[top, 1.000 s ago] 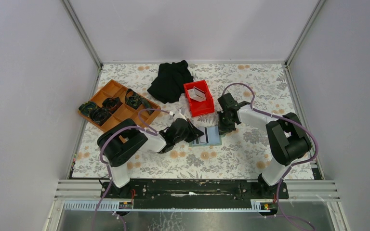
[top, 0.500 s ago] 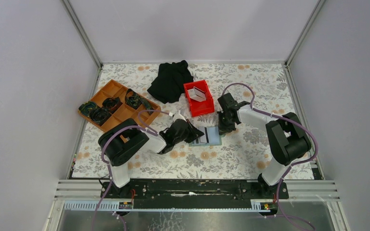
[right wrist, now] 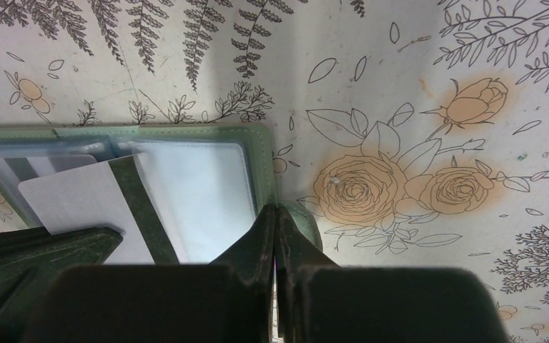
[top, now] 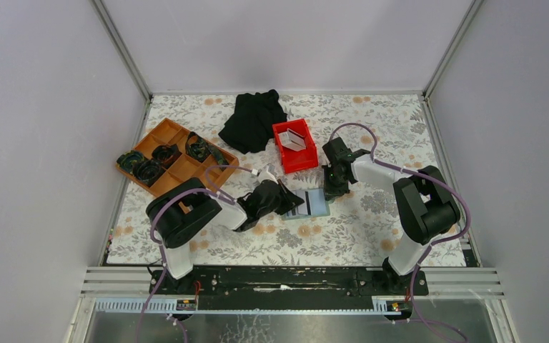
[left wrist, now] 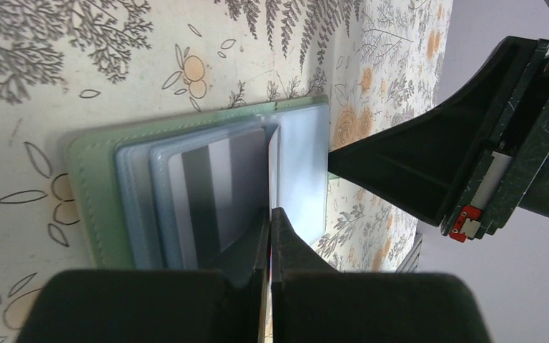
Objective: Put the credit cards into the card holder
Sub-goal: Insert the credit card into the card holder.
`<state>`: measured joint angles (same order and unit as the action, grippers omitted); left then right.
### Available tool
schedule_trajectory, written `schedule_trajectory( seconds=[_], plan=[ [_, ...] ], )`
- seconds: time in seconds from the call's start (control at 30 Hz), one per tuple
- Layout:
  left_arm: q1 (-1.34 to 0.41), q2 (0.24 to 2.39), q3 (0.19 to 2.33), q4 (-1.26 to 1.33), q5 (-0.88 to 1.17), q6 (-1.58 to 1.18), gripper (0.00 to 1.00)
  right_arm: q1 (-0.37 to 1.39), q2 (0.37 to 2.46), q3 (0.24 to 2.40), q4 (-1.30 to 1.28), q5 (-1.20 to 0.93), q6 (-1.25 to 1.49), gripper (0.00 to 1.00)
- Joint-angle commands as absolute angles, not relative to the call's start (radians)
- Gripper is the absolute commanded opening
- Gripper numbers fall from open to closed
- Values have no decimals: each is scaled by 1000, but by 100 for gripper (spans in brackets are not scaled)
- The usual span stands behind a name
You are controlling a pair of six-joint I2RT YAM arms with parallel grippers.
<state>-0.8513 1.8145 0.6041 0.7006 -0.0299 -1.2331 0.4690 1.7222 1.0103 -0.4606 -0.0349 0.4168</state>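
The card holder (top: 313, 204) lies open, one edge pinched tight in the right gripper (right wrist: 275, 213); a striped credit card (right wrist: 71, 196) lies across its slots, just beside that gripper. The left gripper (left wrist: 270, 214) is clamped on this card, which juts straight ahead of its fingertips.

So the card holder (top: 320, 204) lies open about mid-table (top: 357, 229). One of the credit cards (right wrist: 71, 200) sits partly over the holder's left half, and the left gripper (left wrist: 270, 211) pinches that card from the holder's left. The right gripper (right wrist: 275, 209) rests on the holder's right edge, fingers pressed together. Just behind the holder there's a plastic bin (top: 300, 161) with a couple more cards (top: 293, 139) in it. A cloth heap (top: 252, 121) is behind and left of the holder, and a compartment tray (top: 166, 133) is well off to the holder's left.
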Motion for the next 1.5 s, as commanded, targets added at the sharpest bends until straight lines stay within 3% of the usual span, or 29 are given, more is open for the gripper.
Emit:
schedule_trajectory(
  seconds=[0.0,0.33,0.5,0.7,1.13,1.33,1.47],
  plan=[
    [-879,1862,632,655,-7,-1203,0,472,1772,1004,-429,-3,426,0],
    [-902,1884,667,567,1,-1191,2,483,1788,998,-433,6,427,0],
    [-927,1879,722,414,-34,-1159,39,492,1794,999,-433,8,430,0],
    [-934,1845,768,250,-91,-1130,58,491,1789,998,-434,15,431,0],
    [-934,1749,827,-6,-184,-1070,70,491,1779,1000,-428,14,434,0],
    [-934,1722,838,-49,-214,-1066,71,492,1772,993,-421,9,439,0],
    [-935,1717,843,-62,-223,-1072,66,491,1765,982,-416,9,440,0]
  ],
)
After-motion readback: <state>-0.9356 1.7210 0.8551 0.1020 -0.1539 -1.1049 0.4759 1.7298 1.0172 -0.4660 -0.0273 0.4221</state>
